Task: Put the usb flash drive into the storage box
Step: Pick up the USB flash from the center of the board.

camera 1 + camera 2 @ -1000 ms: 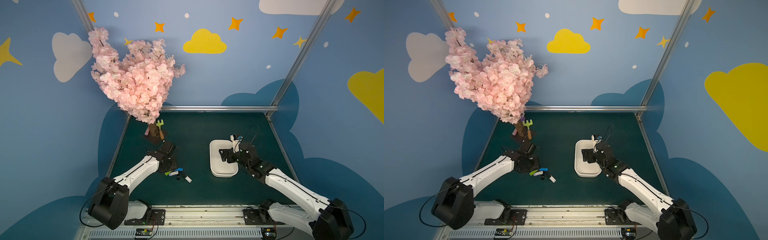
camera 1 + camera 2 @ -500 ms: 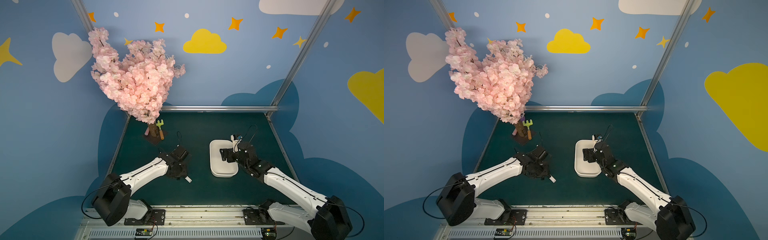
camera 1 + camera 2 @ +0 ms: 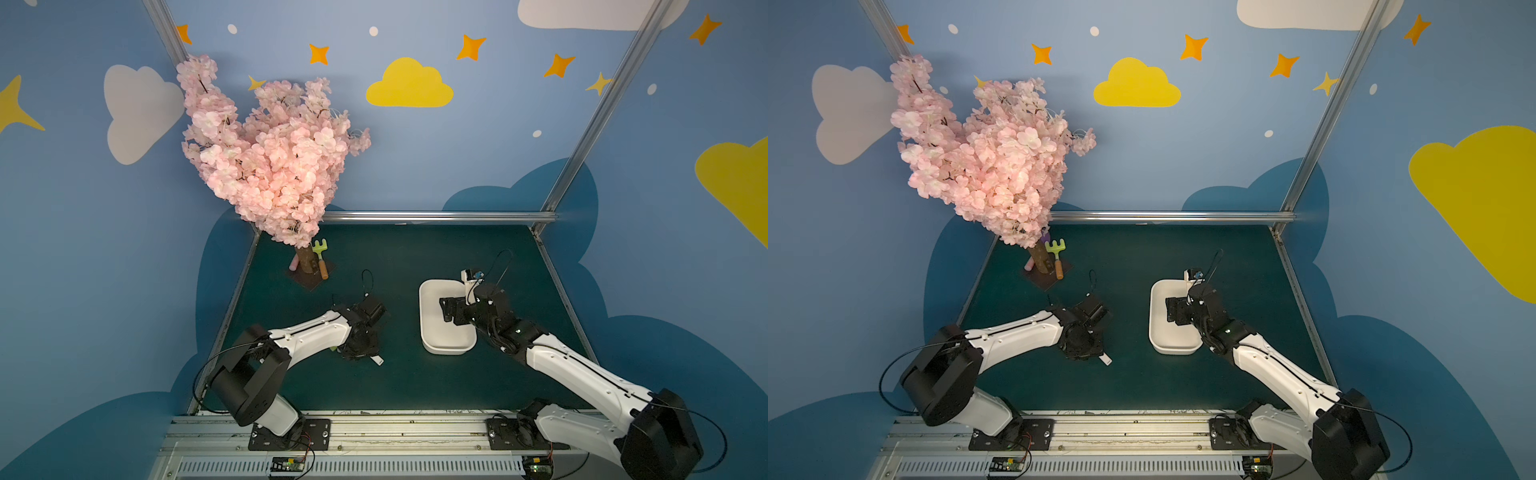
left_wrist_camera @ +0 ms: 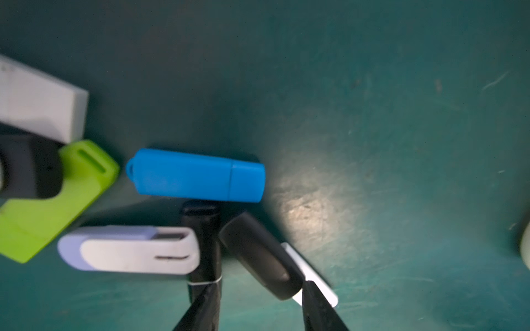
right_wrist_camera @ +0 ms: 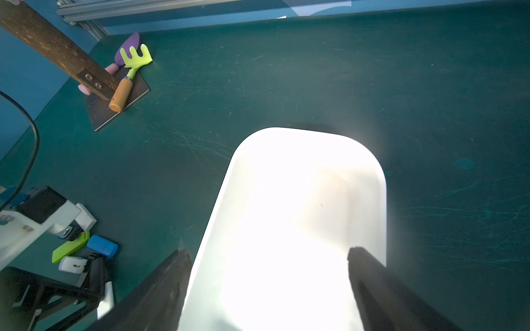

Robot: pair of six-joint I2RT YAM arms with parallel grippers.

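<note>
Left arm swung over drives, seemingly low above scratched green mat.

On the green counter I count: white storage box; blue drive, green drive, white drive, black drive, clustered; tree base plate.

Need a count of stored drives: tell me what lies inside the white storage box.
No drive shows on the bare floor of the storage box. The right gripper hangs over its middle and hides that part.
</note>
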